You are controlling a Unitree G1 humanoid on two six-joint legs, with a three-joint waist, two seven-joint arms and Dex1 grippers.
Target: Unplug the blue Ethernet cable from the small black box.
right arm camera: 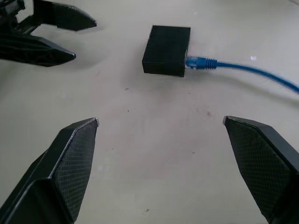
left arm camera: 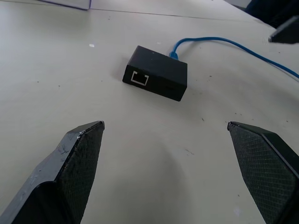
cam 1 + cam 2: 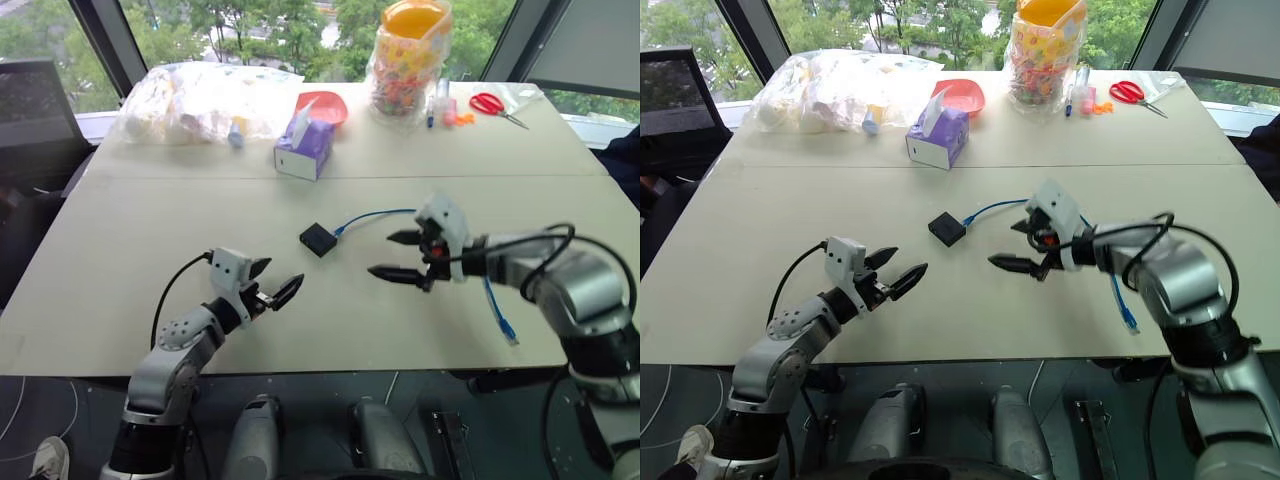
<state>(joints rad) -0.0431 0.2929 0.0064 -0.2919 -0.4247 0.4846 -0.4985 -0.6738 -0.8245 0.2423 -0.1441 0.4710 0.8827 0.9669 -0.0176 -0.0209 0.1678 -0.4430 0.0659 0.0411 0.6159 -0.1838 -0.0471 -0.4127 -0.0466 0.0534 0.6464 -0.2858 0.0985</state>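
Beige table (image 3: 150, 250), one small black box (image 3: 317, 239) with one blue Ethernet cable (image 3: 375, 214) plugged in, left pincer (image 3: 272, 281) and right pincer (image 3: 402, 254) wide, empty

place: office/lab | cues: worktable (image 3: 120, 260), big windows (image 3: 270, 30), monitor (image 3: 35, 100)

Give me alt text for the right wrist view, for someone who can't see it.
A small black box lies on a pale table with a blue Ethernet cable still plugged into one edge. The right tool is open and short of the box, holding nothing. The open left tool shows beyond, also clear of the box.
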